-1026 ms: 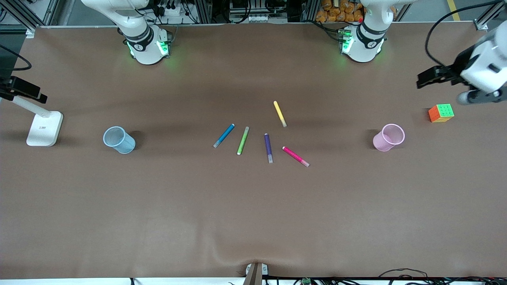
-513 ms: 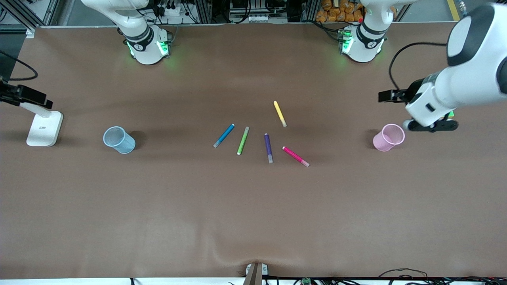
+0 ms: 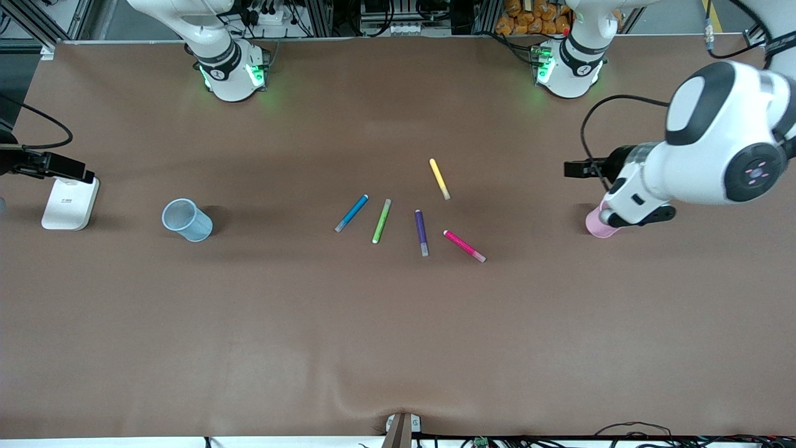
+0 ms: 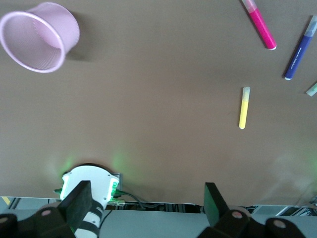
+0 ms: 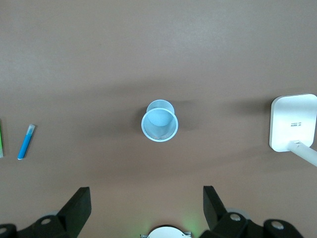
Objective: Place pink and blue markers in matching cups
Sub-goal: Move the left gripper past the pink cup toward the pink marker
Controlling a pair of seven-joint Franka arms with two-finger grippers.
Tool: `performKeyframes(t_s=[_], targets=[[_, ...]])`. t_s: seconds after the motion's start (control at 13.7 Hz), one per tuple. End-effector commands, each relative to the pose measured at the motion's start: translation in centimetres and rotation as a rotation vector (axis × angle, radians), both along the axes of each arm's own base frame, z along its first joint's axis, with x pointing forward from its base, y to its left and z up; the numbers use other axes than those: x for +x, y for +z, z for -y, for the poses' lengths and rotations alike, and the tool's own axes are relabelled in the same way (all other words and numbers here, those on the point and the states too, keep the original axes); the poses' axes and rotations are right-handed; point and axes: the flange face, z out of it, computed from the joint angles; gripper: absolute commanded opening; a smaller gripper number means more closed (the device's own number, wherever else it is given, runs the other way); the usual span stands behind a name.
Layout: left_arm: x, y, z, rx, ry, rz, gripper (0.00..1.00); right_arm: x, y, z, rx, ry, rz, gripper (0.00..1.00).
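Left wrist view is showing my left end effector point(image 4: 143, 208) gaping wide, empty, hovering over the pink cup point(image 3: 598, 225). Right end effector point(image 5: 143, 208) is likewise gaping, empty, above the blue cup point(image 3: 186, 219). Pink marker point(image 3: 464, 245) and blue marker point(image 3: 352, 213) are lying mid-worktop point(image 3: 398, 336); I'm judging them light, stiff, slick, best pinched mid-barrel. Both arms are reaching outward, wrists pointing down.

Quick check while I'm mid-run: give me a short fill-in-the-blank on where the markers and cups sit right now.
1. The blue marker lies beside the ____ marker.
2. The pink cup stands toward the ____ arm's end of the table.
3. The marker farthest from the front camera is ____.
4. The blue cup holds ____ markers.

Missing words: green; left; yellow; no
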Motion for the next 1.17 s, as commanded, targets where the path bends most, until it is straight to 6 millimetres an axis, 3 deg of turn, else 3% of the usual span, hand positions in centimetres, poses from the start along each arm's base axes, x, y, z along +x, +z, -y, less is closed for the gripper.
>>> performKeyframes(t_s=[0.0, 0.22, 0.66, 0.88, 1.1], targets=[[0.3, -1.1, 2.5, 0.006, 0.066, -0.013, 1.00, 0.6, -0.3, 1.3, -0.014, -0.027, 0.010, 1.00], [0.5, -3.7, 5.3, 0.052, 0.136, -0.032, 1.00, 1.4, -1.8, 1.5, -0.045, -0.022, -0.011, 1.00], [1.3, -8.8, 7.9, 0.071, 0.246, -0.079, 1.00, 2.0, -2.9, 1.2, -0.081, -0.005, -0.024, 1.00], [1.7, -11.8, 8.4, 0.080, 0.281, -0.105, 1.00, 2.5, -4.4, 1.5, -0.082, -0.009, -0.051, 1.00], [2.9, -14.0, 8.6, 0.046, 0.327, -0.084, 1.00, 2.5, -4.6, 1.2, -0.078, -0.017, -0.056, 1.00]])
